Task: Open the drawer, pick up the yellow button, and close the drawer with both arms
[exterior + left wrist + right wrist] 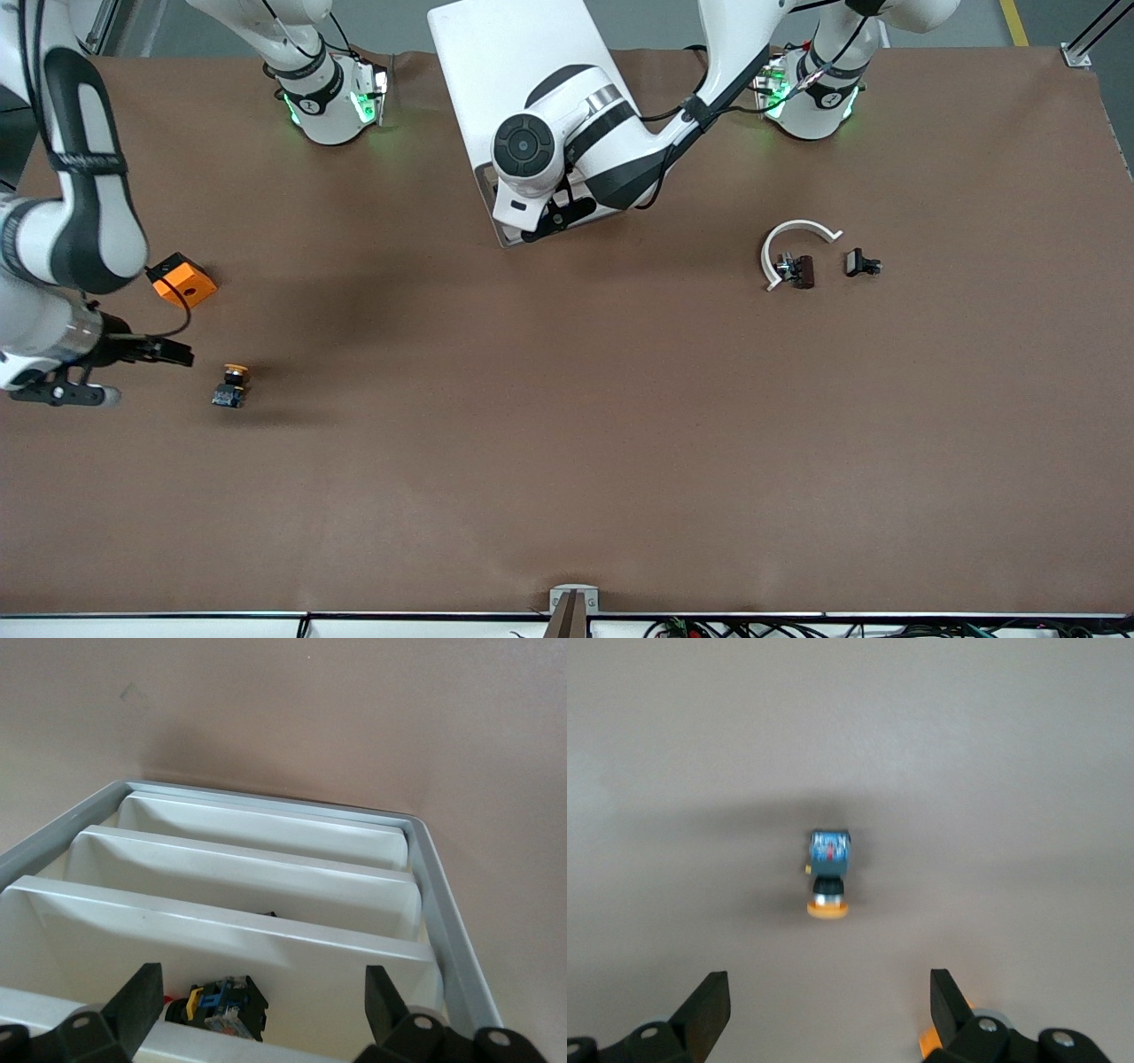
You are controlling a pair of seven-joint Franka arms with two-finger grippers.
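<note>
In the front view, the tiny push-button with a round yellow-orange cap and a black body with a blue bit (232, 385) lies on its side on the brown table covering (567, 425), toward the right arm's end of the table and nearer to the camera than the orange block with a dark hole (184, 283). The right arm's black two-finger gripper (133, 368) hangs over the table just beside the button and apart from it, holding nothing. The white box cabinet (514, 62) stands between the two arm bases, and the left arm's black two-finger gripper (551, 217) is at its front edge, over the stacked drawers. Toward the left arm's end of the table lie a white plastic arc (793, 248) with a small dark clip (800, 270) touching it and another small black clip (861, 263) near it. In the left wrist view, the left gripper's fingers (140, 1005) stand wide apart and grasp nothing; between them a shallow white tray drawer below the top one of the stack (221, 957) shows open, with a second small part with black, blue and yellow bits (221, 1005) lying in it, and the lower like drawers (257, 859) step out below. In the right wrist view, the right gripper's fingers (704, 1010) are spread wide and released, with the button on bare table, cap toward the gripper.
</note>
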